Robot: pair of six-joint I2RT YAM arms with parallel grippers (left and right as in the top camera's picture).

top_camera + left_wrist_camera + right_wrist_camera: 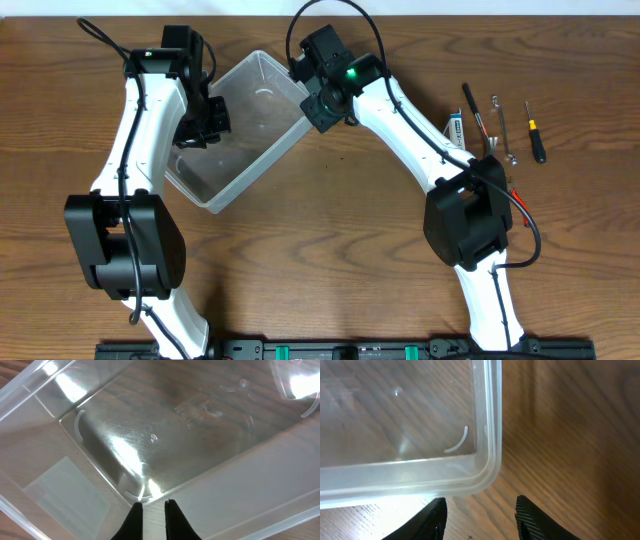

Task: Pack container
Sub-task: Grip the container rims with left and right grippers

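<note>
The clear plastic container (255, 115) lies slanted on the wooden table, left of centre, and it is empty. My left gripper (205, 120) is at its left wall. In the left wrist view the fingers (153, 506) are nearly together, hovering above the container, holding nothing. My right gripper (318, 105) is at the container's right corner. In the right wrist view its fingers (480, 510) are partly open over bare table, just outside the rounded rim (487, 435), holding nothing.
To the right lie a small blue-and-white box (455, 128), a dark pen-like tool (475, 112), a metal wrench (502, 130), a black screwdriver (535, 135) and a small red item (516, 192) by the right arm's base.
</note>
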